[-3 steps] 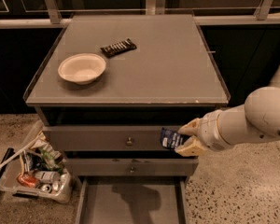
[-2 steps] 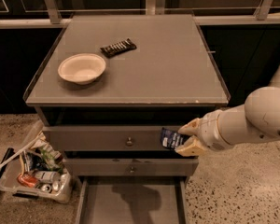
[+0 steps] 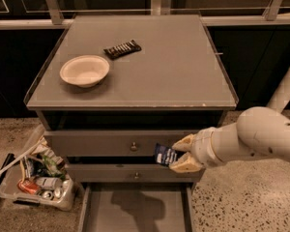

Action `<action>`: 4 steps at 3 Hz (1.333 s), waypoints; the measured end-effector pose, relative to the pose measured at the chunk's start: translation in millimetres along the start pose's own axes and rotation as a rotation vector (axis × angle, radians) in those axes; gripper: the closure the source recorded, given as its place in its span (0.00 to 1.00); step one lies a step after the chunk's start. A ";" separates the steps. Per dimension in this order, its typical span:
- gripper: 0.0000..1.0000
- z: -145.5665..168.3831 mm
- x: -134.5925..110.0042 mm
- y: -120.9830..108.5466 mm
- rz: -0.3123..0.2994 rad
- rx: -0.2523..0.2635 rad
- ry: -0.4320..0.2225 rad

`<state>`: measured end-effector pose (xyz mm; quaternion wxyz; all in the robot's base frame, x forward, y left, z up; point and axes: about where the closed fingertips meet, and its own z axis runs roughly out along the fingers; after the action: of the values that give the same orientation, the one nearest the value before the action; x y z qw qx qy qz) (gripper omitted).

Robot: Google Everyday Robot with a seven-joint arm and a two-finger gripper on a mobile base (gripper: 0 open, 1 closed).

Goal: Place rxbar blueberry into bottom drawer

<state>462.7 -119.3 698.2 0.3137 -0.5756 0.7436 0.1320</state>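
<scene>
My gripper reaches in from the right on a white arm and is shut on the rxbar blueberry, a small navy-blue bar with white lettering. It holds the bar in front of the two upper drawers, to the right of their knobs. The bottom drawer is pulled open below, a wide shallow grey tray. The bar hangs above the drawer's right part.
A white bowl and a long black-brown bar lie on the cabinet top. A clear bin of cans and packets stands on the floor to the left of the drawers.
</scene>
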 end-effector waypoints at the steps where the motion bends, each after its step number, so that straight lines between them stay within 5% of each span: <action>1: 1.00 52.1 16.8 24.0 -0.005 -0.033 -0.014; 4: 1.00 174.1 101.1 23.3 0.123 -0.060 -0.113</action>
<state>481.4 -93.3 498.1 0.3290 -0.5295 0.7544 0.2055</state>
